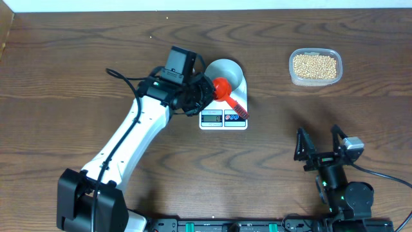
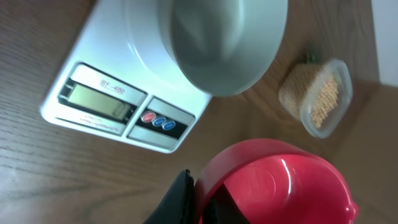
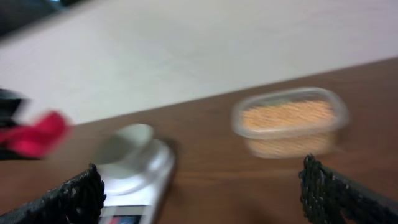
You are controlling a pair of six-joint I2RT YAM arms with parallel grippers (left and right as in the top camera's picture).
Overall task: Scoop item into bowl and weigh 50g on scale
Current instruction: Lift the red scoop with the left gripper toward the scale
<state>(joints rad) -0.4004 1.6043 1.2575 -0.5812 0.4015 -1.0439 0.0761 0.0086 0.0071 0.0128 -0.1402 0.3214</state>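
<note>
Bowl (image 1: pixel 226 69) on scale (image 1: pixel 223 120) empty. Beans (image 1: pixel 315 65) untouched in tub (image 1: pixel 315 82), 3 o'clock. Left gripper (image 1: pixel 206 93) clamps empty-looking red scoop (image 1: pixel 223 87). Right gripper (image 1: pixel 320 143) wide. Scooping, weighing remain.

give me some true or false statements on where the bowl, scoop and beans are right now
1. The bowl sits on the scale. True.
2. The bowl is full of beans. False: it looks empty; the beans are in the clear tub.
3. The left gripper holds a red scoop near the bowl. True.
4. The right gripper grips the tub. False: it is open and apart from the tub.
</note>
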